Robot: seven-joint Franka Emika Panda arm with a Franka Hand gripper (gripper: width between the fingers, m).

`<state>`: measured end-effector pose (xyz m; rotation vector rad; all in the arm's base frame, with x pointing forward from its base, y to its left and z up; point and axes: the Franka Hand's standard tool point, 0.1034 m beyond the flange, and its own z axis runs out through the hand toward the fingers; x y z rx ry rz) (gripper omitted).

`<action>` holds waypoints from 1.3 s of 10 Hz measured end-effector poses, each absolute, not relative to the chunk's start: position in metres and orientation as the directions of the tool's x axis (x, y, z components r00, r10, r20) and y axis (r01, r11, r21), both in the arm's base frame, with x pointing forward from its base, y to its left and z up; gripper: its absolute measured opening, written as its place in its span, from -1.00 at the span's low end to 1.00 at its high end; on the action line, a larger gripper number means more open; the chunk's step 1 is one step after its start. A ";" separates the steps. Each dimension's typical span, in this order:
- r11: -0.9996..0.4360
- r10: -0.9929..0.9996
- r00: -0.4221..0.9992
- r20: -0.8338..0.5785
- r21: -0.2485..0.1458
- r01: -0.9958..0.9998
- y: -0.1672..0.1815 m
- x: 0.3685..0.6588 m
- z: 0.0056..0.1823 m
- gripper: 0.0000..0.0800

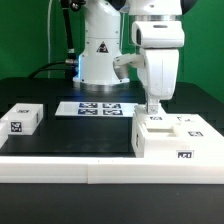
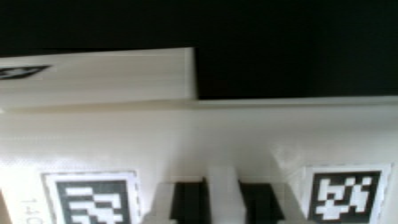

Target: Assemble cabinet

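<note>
ROBOT AT WORK ON A CABINET: A Panda robot arm [image 1: 158, 50] stands over the white cabinet [image 1: 175, 142]. Its gripper [image 1: 153, 110] is lowered onto the top of the box, near the corner closest to the marker board [image 1: 100, 108]. The cabinet sits on the black table [image 1: 70, 135] at the exterior view's right, close against the white ledge [image 1: 80, 168] along the front, with one tag facing out.

From where I stand the fingers look drawn close together and seem to touch, or nearly touch, the top panel. They most likely pinch something thin, and the gap between them is narrow. The wrist view is blurred and shows white cabinet surface, three tags, some dark shapes and a large dark area beyond the cabinet's edge. A small white block [image 1: 22, 118] lies well apart at the exterior view's left.

The risk, to my eye, lies in that contact near the corner. An off-centre push could skid or twist the light plastic box on the smooth table, or knock a loosely seated panel askew. A grip closing on a thin edge could slip, and a lift from there could drop the part back onto the cabinet.
</note>
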<state>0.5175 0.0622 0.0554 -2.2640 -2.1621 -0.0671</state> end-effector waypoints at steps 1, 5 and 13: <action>-0.048 0.998 0.047 0.038 0.023 0.999 0.062 0.519 0.056 -0.82; -0.045 0.998 0.044 0.038 0.022 0.999 0.061 0.520 0.055 -0.82; -0.041 0.998 0.040 0.047 0.035 0.999 0.060 0.576 0.056 -0.82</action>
